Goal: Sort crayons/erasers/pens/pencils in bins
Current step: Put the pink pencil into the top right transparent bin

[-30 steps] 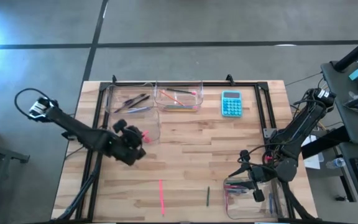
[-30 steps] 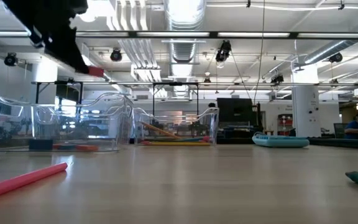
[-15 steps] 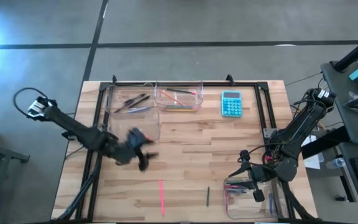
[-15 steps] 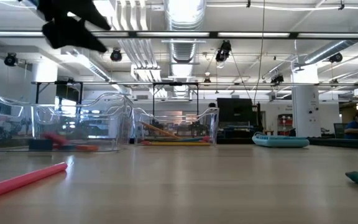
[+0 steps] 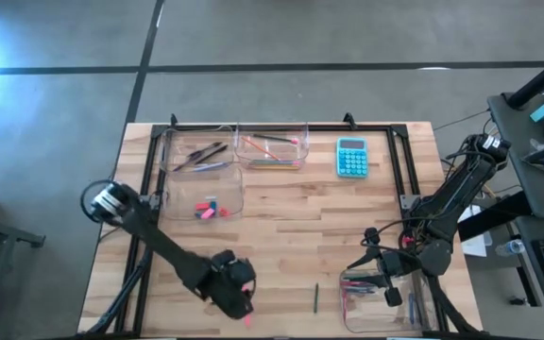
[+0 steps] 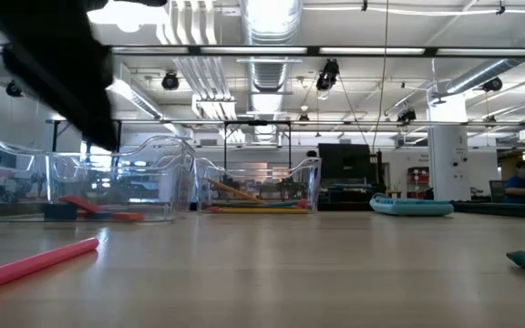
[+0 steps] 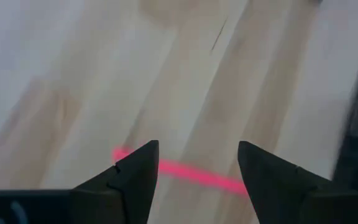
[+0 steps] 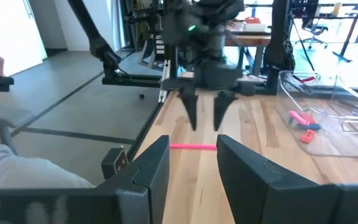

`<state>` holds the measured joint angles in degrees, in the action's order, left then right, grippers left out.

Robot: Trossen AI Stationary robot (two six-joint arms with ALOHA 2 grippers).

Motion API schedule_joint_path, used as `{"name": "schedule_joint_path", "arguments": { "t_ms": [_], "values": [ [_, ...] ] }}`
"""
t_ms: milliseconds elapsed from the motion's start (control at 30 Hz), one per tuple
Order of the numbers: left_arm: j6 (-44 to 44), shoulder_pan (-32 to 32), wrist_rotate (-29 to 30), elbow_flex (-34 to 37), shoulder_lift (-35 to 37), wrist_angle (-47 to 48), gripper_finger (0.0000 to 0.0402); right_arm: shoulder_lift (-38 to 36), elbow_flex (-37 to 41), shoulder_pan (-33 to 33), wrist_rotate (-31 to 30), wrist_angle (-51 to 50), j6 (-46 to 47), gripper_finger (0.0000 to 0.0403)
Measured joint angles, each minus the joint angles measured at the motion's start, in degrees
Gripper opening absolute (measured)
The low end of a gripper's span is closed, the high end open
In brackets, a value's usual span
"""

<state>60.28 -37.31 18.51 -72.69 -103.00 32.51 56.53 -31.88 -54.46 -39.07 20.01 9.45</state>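
Jaws of the left gripper now gape empty over the pink stick on the desk; its pink eraser has dropped into a bin, so this stick comes next.

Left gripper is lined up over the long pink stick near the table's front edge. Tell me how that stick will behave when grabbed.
The pink stick looks thin and straight, so probably stiff and light. It appears round and lies flat on bare wood, so a nudge from the open left gripper may roll it. Its slim width leaves little to pinch.
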Motion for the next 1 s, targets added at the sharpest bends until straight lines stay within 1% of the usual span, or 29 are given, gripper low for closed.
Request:
{"name": "schedule_joint_path", "arguments": {
  "t_ms": [67, 100, 233, 467, 667, 833, 1000],
  "values": [
    [3.02, -0.45, -1.86, -3.74, -2.71, 5.8, 0.0202, 0.0, 0.0, 0.0, 0.0, 0.01, 0.44, 0.0123],
    [4.26, -0.59, -2.77, -5.03, -3.63, 7.18, 0.02, 0.0, 0.0, 0.0, 0.0, 0.0, 0.47, 0.0123],
    [8.33, -0.82, -5.5, -6.24, -5.42, 6.27, 0.0199, 0.0, 0.0, 0.0, 0.0, 0.02, 0.59, 0.0123],
    [13.23, -0.96, -6.52, -4.69, -7.24, 5.46, 0.0198, 0.0, 0.0, 0.0, 0.0, 0.02, 1.16, 0.0123],
    [15.82, -0.99, -6.52, -1.55, -7.52, 4.9, 0.0198, 0.0, 0.0, 0.0, 0.0, 0.0, 0.99, 0.0123],
    [15.84, -0.9, -6.02, 1.58, -7.36, -2.2, 0.0198, 0.0, -0.02, 0.0, 0.0, 0.0, 0.96, 0.0123],
    [15.8, -0.9, -5.97, 2.37, -7.26, -3.11, 0.0198, 0.0, -0.02, -0.01, -0.02, 0.0, 0.99, 0.0123]
  ]
}}
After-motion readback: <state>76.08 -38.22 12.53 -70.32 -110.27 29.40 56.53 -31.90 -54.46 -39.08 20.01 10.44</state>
